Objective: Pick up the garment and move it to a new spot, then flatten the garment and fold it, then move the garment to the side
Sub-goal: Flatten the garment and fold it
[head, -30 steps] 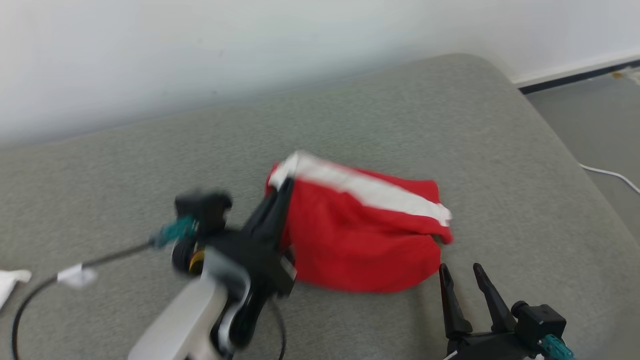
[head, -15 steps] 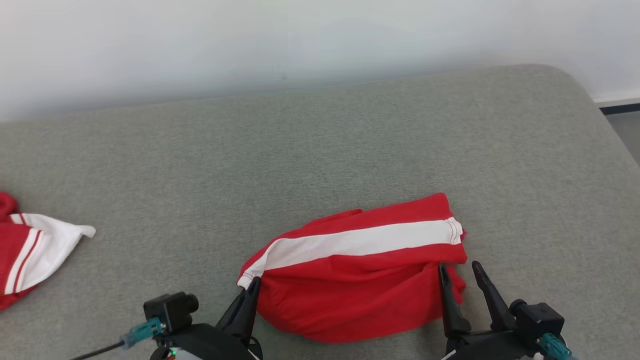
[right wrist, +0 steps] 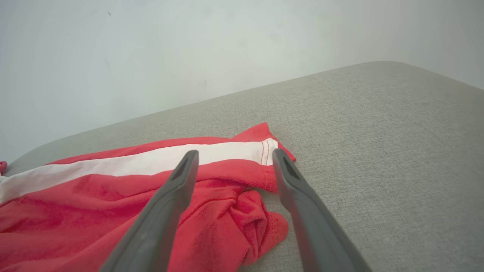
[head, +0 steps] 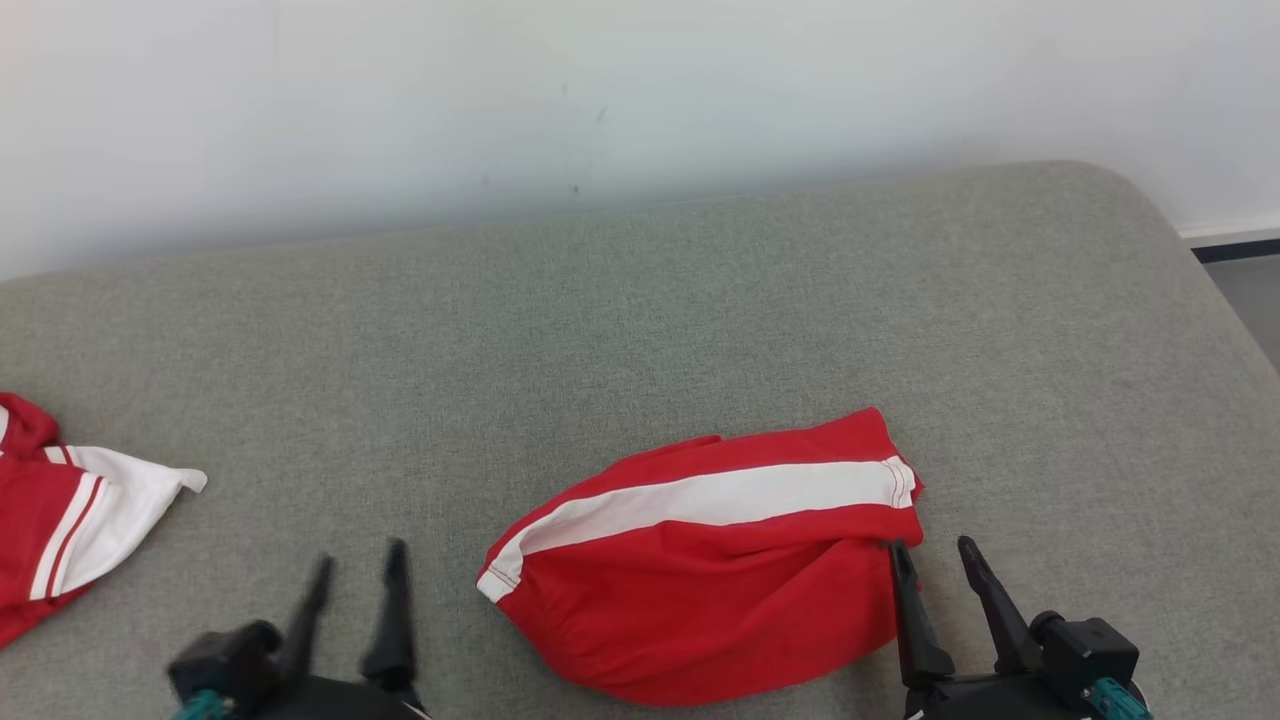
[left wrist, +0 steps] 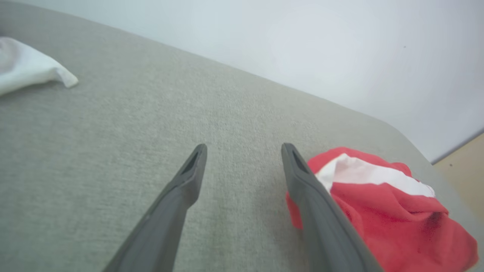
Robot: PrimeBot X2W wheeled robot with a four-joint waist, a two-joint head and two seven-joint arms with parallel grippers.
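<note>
Nearest the robot, the left gripper [head: 360,553] and the right gripper [head: 930,546] both stand spread wide, holding nothing. Between them, toward the right, the crumpled red shorts [head: 720,590] lie on the grey cushion [head: 640,330]. They look light and limp, probably best pinched at the white-striped hem corners. Far left lies another red-and-white garment [head: 60,510].

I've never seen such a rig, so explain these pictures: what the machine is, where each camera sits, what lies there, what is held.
This is a wheeled robot with two arms. One camera sits on its head and looks down on a grey cushion. Two more sit on the wrists, each looking along that gripper's dark fingers. A red garment with a white stripe lies crumpled on the cushion; a second red and white garment lies far left. The left gripper and right gripper are both open, holding nothing.
</note>
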